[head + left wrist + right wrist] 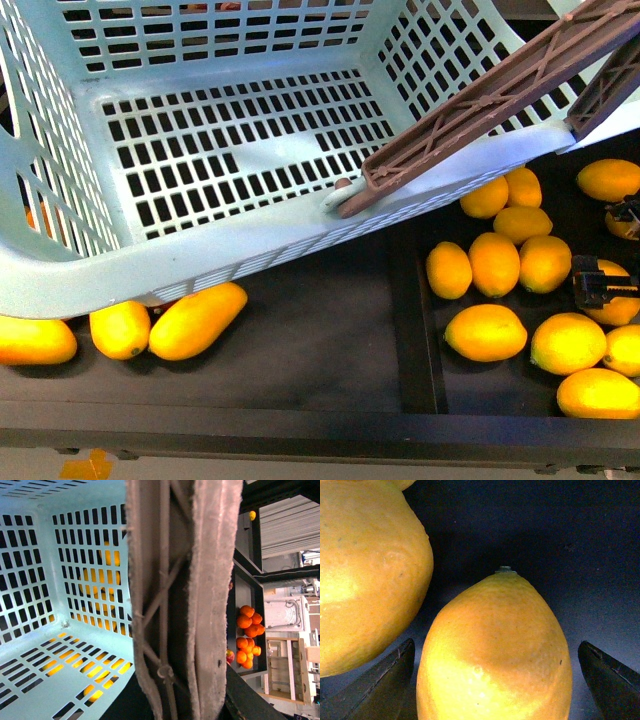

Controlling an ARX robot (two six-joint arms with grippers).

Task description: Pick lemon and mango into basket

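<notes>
Right pincer (496, 645) gapes wide astride the lemon (495, 655) (partly cropped); basket handle (185, 600) fills the left wrist view.

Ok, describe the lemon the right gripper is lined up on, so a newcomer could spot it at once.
Start at the aqua basket, then go right past the divider to the pile of lemons on the black shelf. The lemon sits centred between the open fingers of the right gripper. Unlike the neighbour beside one finger, it shows its stem nub.

Mango (195, 320) top hidden under basket (60, 280); lemon (495, 650) bottom cut off by edge.
</notes>
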